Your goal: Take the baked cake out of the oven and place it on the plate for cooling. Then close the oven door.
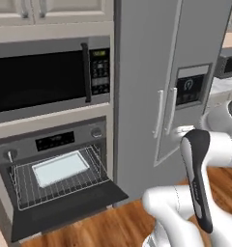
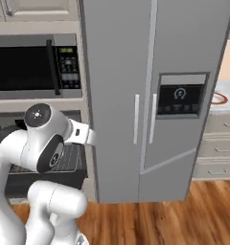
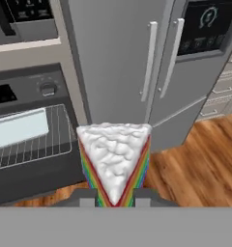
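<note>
Between the dark finger tips of the end effector (image 3: 116,198), clenched on its lower point, sits the triangular white-frosted cake slice with rainbow layers (image 3: 115,161), clear of the grey steel oven (image 1: 55,169). Judged light, soft and crumbly, it suits gentle pressure on its layered flanks, not the frosting. Beyond, the white red-rimmed plate (image 2: 219,98) waits on the surface; the dark-glass oven door (image 1: 72,210) hangs open.

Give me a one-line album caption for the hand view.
Gripper carrying a white-frosted rainbow cake slice away from the open oven, with the fridge ahead.
</note>
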